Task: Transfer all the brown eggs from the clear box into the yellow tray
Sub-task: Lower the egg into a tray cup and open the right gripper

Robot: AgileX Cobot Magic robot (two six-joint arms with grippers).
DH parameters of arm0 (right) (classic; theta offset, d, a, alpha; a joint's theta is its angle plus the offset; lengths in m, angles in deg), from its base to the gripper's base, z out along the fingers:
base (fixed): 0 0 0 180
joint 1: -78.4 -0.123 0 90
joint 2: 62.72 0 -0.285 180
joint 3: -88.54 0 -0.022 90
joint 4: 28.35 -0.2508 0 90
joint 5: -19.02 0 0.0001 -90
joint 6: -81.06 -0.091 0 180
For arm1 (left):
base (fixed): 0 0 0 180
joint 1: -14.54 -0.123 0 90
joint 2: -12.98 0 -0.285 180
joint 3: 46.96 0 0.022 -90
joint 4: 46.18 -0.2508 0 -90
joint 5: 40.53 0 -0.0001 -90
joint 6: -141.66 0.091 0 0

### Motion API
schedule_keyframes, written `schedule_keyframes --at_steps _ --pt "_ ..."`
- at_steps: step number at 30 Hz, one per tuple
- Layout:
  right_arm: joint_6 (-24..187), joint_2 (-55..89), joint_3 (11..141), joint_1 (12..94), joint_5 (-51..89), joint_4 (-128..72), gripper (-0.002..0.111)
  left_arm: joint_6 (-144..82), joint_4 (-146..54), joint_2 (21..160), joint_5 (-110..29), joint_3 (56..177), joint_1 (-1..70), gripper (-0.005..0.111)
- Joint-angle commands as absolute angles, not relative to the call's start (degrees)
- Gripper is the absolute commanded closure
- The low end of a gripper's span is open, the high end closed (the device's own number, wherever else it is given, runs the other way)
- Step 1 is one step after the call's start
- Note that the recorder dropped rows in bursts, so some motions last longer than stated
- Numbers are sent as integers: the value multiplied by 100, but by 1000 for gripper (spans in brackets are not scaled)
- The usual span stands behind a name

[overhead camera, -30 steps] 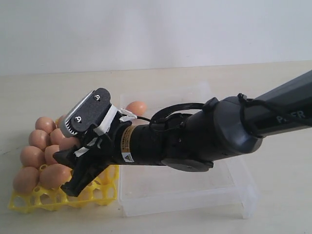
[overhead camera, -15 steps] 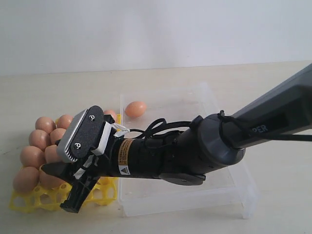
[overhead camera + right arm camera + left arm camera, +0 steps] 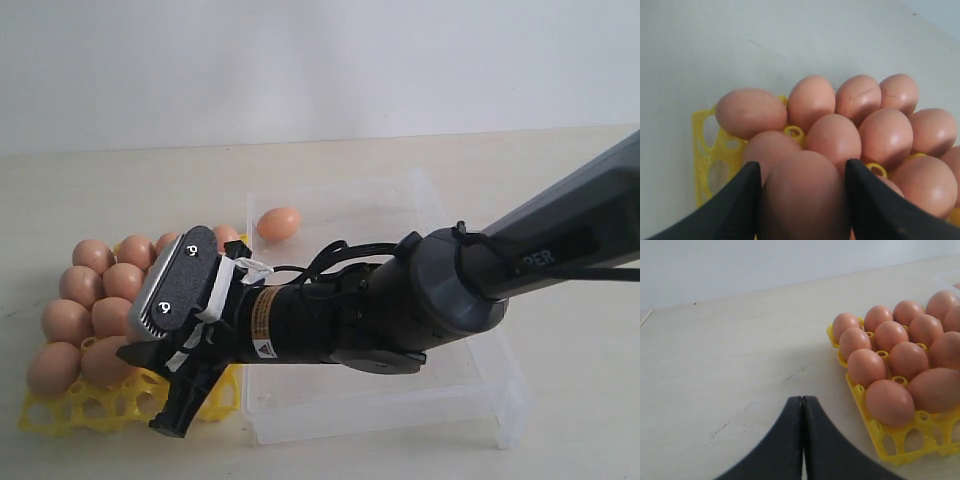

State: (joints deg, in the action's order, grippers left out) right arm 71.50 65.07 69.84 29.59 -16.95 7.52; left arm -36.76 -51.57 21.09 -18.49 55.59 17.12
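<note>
Your right gripper (image 3: 801, 167) is clamped on one brown egg (image 3: 802, 205), above the empty cups of the yellow tray (image 3: 701, 150). Other brown eggs (image 3: 885, 137) fill the tray's remaining cups. Your left gripper (image 3: 803, 402), jaws pressed together, is beside the tray over the table (image 3: 715, 365). One loose egg (image 3: 278, 222) lies in the clear box (image 3: 480, 395) next to the tray.

Right arm (image 3: 420, 300) enters from the right edge and reaches across the clear box (image 3: 400, 412) toward lower left. Right hand (image 3: 150, 390) sits low over the front right part of the yellow tray (image 3: 80, 412); what lies between its fingers is hidden. Brown eggs (image 3: 85, 300) fill the tray's left and rear cups. One egg (image 3: 278, 222) lies in the box's far left corner. Pale tabletop (image 3: 120, 190).
</note>
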Motion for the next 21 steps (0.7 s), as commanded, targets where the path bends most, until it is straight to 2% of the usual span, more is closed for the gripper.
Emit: schedule_keyframes --at_steps 1,21 --pt "7205 6411 6957 2990 -1621 824 108 -3702 -5150 2077 -1884 5582 1741 107" --pt "6759 6387 6957 2978 -1935 864 108 -3702 -5150 2077 -1884 5582 1741 107"
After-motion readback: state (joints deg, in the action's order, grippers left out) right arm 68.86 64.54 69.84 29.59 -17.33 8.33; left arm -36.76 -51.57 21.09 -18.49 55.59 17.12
